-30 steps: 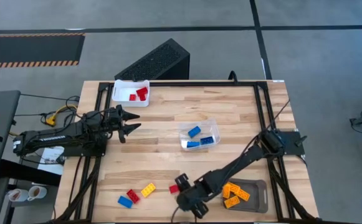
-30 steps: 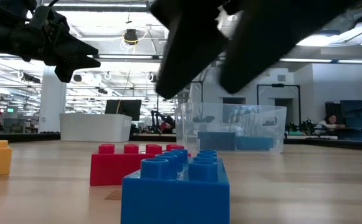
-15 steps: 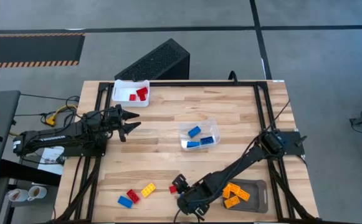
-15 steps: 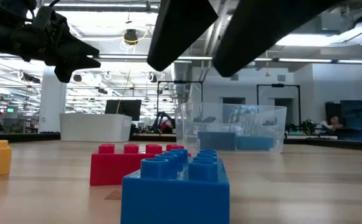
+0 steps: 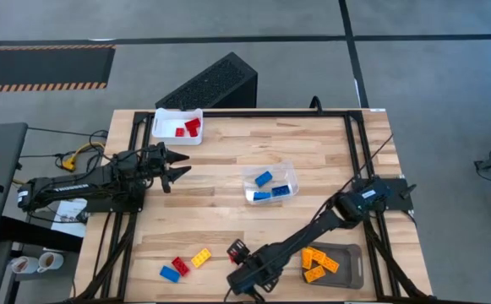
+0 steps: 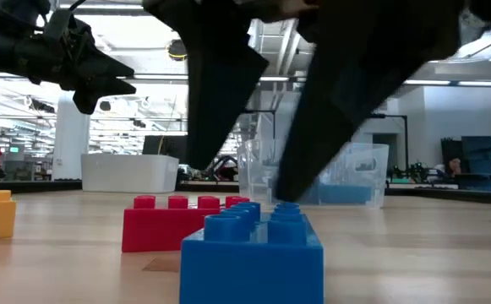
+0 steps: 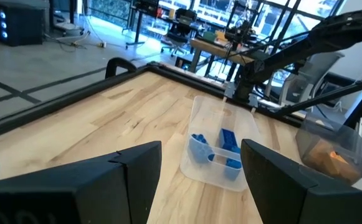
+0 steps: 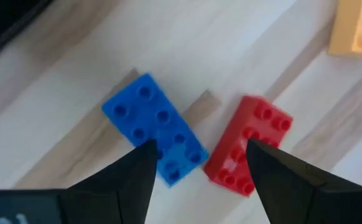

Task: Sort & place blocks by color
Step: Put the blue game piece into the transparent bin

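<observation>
The right gripper (image 8: 199, 149) hangs wide and empty over the loose blocks near the table's front edge, one fingertip over the blue block (image 8: 156, 127) and the other just beside the red block (image 8: 248, 146). This looks like the approach to a pick. Next it should centre on one block, probably the blue, descend and close without nudging its neighbour. The left gripper (image 5: 177, 173) waits open at the left.
</observation>
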Tool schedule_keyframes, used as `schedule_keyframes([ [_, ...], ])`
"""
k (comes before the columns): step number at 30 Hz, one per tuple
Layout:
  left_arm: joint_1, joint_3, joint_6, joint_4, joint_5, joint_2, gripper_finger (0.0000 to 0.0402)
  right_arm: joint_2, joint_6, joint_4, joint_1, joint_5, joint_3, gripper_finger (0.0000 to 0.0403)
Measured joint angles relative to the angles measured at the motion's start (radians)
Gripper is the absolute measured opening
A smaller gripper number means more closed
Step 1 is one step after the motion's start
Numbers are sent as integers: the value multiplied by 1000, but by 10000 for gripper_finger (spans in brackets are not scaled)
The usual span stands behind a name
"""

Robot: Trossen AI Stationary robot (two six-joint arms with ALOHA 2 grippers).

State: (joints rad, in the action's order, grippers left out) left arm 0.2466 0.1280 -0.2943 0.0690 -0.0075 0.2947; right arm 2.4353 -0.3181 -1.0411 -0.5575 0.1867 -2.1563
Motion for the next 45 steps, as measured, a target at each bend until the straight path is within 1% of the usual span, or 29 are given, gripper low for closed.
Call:
schedule_keyframes([
  [4,0,0,-5,-2,3,0,206,5,19,-16,6,-5,-30,270],
  [9,0,0,-5,-8,5,0,206,-36,37,-22,4,-4,-31,270],
  [14,0,0,17,-7,57,0,206,-50,63,-25,10,-2,-31,270],
  [17,0,0,22,-6,79,0,206,-50,67,-44,4,-18,-31,270],
  [21,0,0,27,-5,78,0,206,-52,61,-94,-6,-32,-31,270],
  [25,0,0,27,-4,73,0,206,-52,9,-134,-14,-32,-31,270],
  [30,0,0,27,-4,73,0,206,-46,-60,-84,-16,-35,-31,270],
  [33,0,0,26,-3,72,0,206,-43,-104,-57,-17,-60,-25,270],
  [39,0,0,26,-4,62,0,206,-42,-136,-5,-16,-77,9,270],
  [42,0,0,26,-8,48,0,206,-44,-155,100,-18,-122,66,270],
  [45,0,0,26,-9,48,0,206,-40,-158,145,-19,-119,106,270],
])
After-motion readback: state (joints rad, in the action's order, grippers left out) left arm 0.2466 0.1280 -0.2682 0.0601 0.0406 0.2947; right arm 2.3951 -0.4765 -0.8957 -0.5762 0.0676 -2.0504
